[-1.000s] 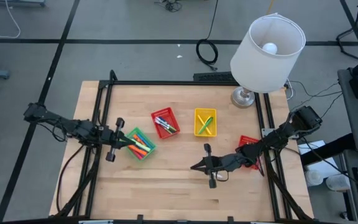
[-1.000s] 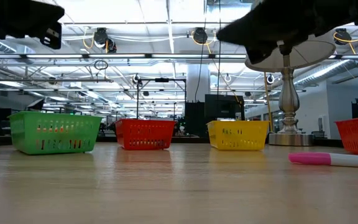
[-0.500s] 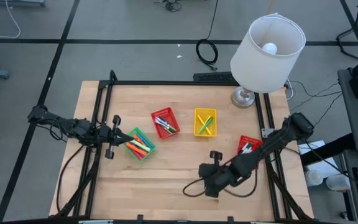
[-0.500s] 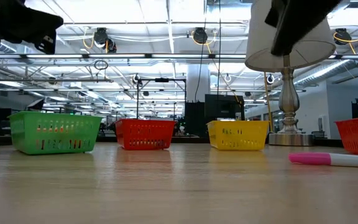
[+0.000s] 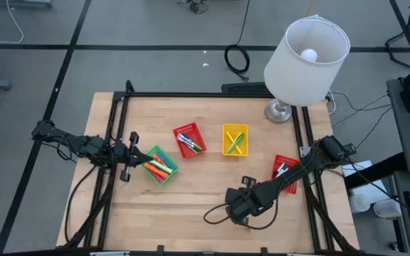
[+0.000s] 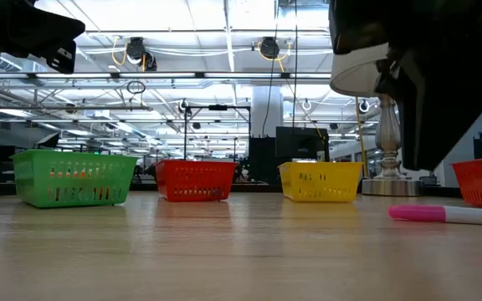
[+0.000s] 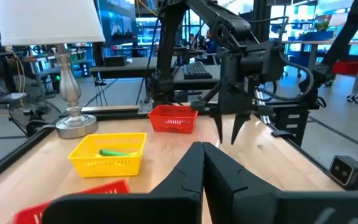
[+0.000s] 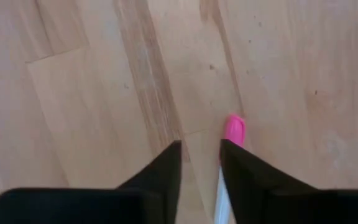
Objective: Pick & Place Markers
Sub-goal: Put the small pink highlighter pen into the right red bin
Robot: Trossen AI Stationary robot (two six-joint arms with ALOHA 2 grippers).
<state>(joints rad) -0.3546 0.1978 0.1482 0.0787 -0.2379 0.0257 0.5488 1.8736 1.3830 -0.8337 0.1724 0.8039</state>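
Note:
A pink-capped white marker [image 8: 234, 133] lies flat on the bare wood near the table's front edge and also shows in the low view [image 6: 446, 214]. My right gripper [image 8: 201, 163] points down above it and is open. The marker lies just below one fingertip, clear of it. The high view hides the marker under this gripper [image 5: 235, 208]. Other markers lie in the green basket [image 5: 160, 164], the red basket [image 5: 189, 140], the yellow basket [image 5: 235, 139] and a second red basket [image 5: 285, 169]. My left gripper [image 5: 135, 158] waits shut and level beside the green basket.
A table lamp [image 5: 305, 50] stands on its metal base [image 5: 280, 111] at the far right corner. The black frame rails [image 5: 117, 128] run along the table's left and right sides. Bare wood lies between the baskets and the near edge.
My right gripper has swung from lying level over the table to pointing steeply down. It has gone toward the table's near edge and a little right, and now stands over the pink marker. The marker has stayed where it was.

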